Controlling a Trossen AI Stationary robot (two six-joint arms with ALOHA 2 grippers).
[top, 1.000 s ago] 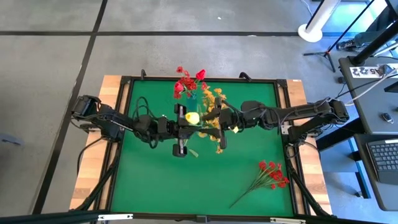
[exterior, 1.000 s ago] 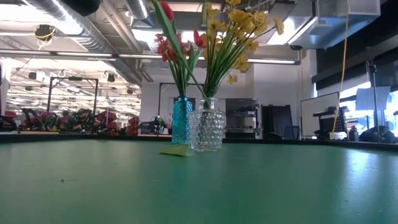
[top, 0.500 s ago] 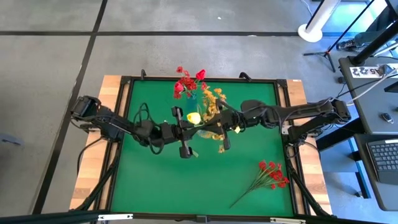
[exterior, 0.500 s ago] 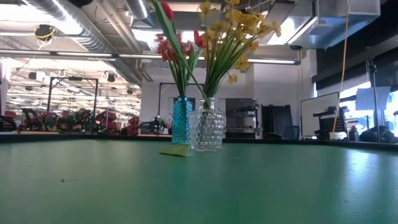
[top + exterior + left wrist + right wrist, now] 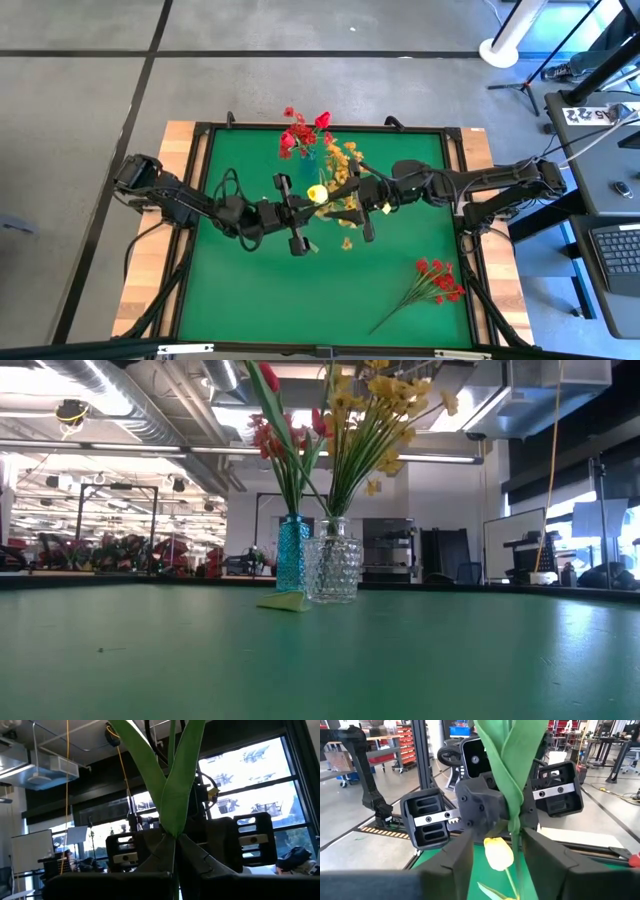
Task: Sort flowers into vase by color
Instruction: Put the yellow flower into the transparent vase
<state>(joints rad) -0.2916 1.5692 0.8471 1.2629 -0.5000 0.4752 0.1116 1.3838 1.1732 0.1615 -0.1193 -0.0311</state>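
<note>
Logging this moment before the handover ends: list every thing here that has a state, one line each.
Left gripper: shut on the yellow bud's green stem.
Right gripper: fingers either side of the same stem.
Single yellow bud: held above the green mat, not in a vase.
Blue glass vase: upright, holding red flowers.
Clear studded glass vase: upright, holding yellow flowers.
Red flower sprig: lying flat on the mat.

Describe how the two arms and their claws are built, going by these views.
Both arms are dark, jointed links with black cables looped alongside. The left claw and right claw are matte black, with blocky, slotted finger carriers bearing silvery plates fixed by screws. The fingers taper into wedge shapes.
</note>
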